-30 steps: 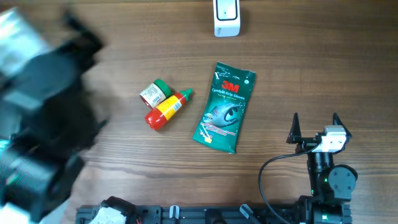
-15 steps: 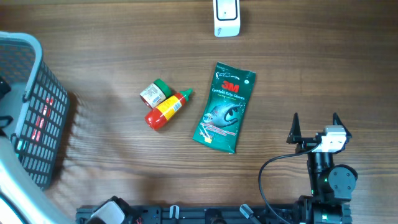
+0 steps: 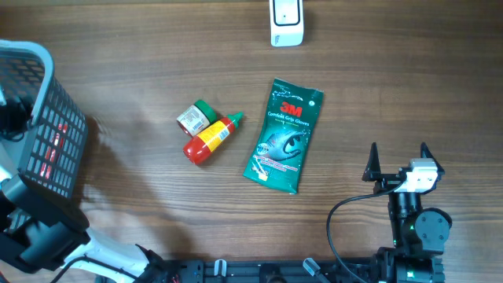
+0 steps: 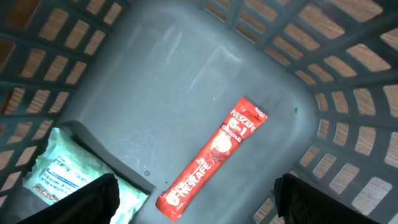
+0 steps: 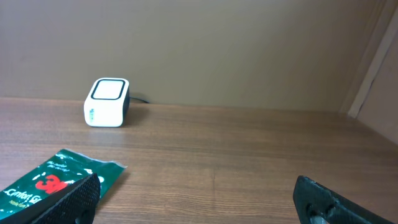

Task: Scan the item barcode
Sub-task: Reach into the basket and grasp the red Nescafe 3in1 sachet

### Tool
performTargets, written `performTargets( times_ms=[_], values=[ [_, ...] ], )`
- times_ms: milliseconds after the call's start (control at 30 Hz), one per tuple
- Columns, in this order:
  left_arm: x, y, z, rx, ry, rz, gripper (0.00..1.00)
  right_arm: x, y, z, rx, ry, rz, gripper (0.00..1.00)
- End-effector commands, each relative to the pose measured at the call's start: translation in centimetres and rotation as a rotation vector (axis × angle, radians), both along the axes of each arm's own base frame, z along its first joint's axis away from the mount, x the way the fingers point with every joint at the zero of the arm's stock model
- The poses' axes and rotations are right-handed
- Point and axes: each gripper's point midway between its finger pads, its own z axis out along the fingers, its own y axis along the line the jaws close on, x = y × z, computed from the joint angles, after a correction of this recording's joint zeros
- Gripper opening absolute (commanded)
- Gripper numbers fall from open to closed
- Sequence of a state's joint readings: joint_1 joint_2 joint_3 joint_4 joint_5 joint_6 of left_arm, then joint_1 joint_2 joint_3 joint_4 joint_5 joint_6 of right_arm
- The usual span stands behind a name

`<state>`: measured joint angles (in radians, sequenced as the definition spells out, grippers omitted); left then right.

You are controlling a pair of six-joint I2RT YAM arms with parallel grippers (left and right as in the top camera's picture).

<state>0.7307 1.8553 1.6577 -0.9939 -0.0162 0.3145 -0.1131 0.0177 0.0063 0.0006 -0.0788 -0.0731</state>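
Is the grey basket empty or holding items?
Not empty. The left wrist view shows a red Nescafe sachet and a pale green packet lying on the basket floor.

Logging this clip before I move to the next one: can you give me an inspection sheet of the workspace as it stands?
Surface: wooden table, no spills seen.
Job's things: white scanner at the far edge; green 3M packet, red sauce bottle and small green-capped container mid-table.
Also for the job: grey basket at left, holding a Nescafe stick and a pale green packet.
Grippers: left gripper open over the basket floor; right gripper open, holding nothing.
Cables: black cable looping near the right gripper.
Surroundings: plain beige wall behind the table.
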Motion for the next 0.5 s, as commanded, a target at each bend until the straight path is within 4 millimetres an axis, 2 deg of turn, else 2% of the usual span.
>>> performTargets(
  times_ms=[0, 67, 100, 133, 200, 467],
  values=[
    [-1.3, -0.4, -1.2, -0.073, -0.02, 0.0, 0.85, 0.0, 0.1, 0.1, -0.006, -0.003, 0.008, 1.0],
    [-3.1, 0.0, -2.3, -0.063, -0.026, 0.026, 0.88, 0.0, 0.1, 0.1, -0.006, -0.003, 0.008, 1.0],
    [-4.1, -0.1, -3.1, -0.057, -0.029, 0.015, 0.93, 0.0, 0.1, 0.1, -0.006, -0.003, 0.008, 1.0],
    [-4.3, -0.5, -3.6, -0.066, -0.048, -0.016, 0.95, 0.0, 0.1, 0.1, -0.006, -0.003, 0.008, 1.0],
    [-3.9, -0.7, -4.4, -0.072, -0.078, -0.034, 1.0, 0.0, 0.1, 0.1, -0.006, -0.003, 0.008, 1.0],
    [-3.2, -0.3, -6.9, 0.02, -0.08, -0.202, 1.0, 0.0, 0.1, 0.1, -0.006, -0.003, 0.008, 1.0]
  ],
)
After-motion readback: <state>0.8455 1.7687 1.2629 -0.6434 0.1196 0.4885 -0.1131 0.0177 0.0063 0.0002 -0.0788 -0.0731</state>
